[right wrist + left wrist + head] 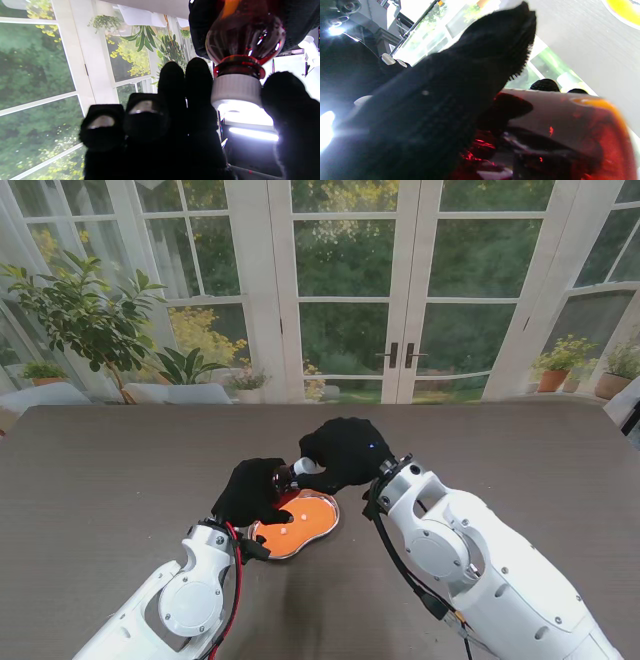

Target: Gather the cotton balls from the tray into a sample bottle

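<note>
In the stand view my left hand (250, 490) is shut on a dark amber sample bottle (286, 477), held above the far-left rim of the orange tray (318, 520). The bottle's white cap (302, 467) points toward my right hand (345, 452). In the right wrist view the cap (236, 91) sits pinched between the thumb and fingertips (198, 82) of the right hand (175, 125), below the amber bottle (245, 37). A few small white cotton balls (284, 518) lie in the tray. The left wrist view shows the left hand (457, 100) wrapped on the bottle (570, 125).
The dark wood table (120, 480) stretches wide on both sides of the tray. Glass doors and potted plants (90, 320) stand beyond its far edge. A slice of the tray (623, 11) shows in the left wrist view.
</note>
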